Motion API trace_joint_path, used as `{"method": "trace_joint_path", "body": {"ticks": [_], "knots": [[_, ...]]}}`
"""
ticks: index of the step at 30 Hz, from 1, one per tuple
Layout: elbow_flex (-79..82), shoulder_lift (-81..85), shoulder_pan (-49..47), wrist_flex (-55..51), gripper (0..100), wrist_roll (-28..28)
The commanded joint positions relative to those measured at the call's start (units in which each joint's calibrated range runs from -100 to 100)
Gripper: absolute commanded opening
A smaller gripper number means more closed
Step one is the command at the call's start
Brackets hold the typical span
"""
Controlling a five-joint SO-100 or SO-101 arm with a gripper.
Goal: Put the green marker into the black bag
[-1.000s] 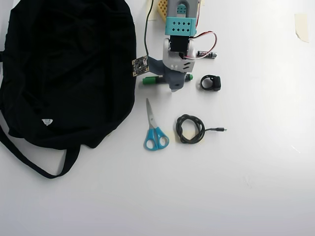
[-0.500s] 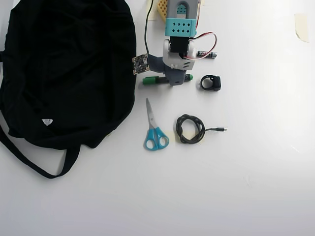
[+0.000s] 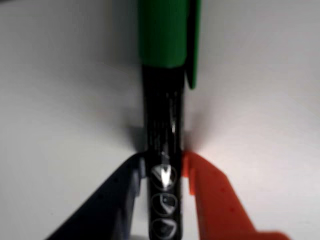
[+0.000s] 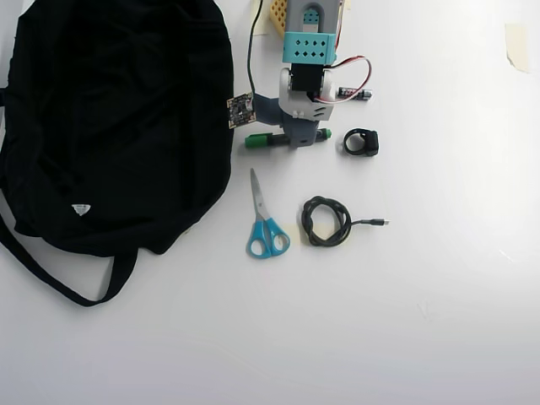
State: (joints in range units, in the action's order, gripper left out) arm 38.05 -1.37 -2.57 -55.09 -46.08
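In the wrist view my end effector [image 3: 164,172] is clamped on the green marker [image 3: 162,125]: the dark finger [image 3: 112,200] presses its barrel from the left and the orange finger [image 3: 215,200] from the right, both touching it. The barrel runs straight away from me between them, its green cap at the far end with the clip on the right side, and white round print shows on the dark barrel right at my fingertips. The marker lies on the white counter [image 3: 60,100]. In the overhead view my end effector [image 4: 298,139] sits over the middle of the green marker [image 4: 260,140], which lies crosswise under me, the cap sticking out to the left and the small green end just showing to the right. The black bag [image 4: 118,118] lies to my left, near the cap but apart from it. Below me lie the blue-handled scissors [image 4: 266,228] and a coiled black cable [image 4: 326,221]; just to my right sits a small black ring-shaped part [image 4: 361,142].
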Motion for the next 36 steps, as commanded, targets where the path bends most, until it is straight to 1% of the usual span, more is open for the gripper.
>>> {"method": "trace_joint_path", "body": {"ticks": [1, 7, 14, 22, 27, 36], "knots": [[-0.6, 1.0, 0.0, -0.2, 2, -0.2], [-3.1, 1.0, -0.5, -1.1, 2, 0.0], [-4.3, 1.2, -0.3, -1.5, 2, 3.2], [-13.2, 1.2, -0.1, -11.9, 2, 6.8], [-16.9, 1.2, 0.1, -16.2, 2, 10.8], [-17.2, 1.3, 0.2, -17.2, 2, 20.1]]}}
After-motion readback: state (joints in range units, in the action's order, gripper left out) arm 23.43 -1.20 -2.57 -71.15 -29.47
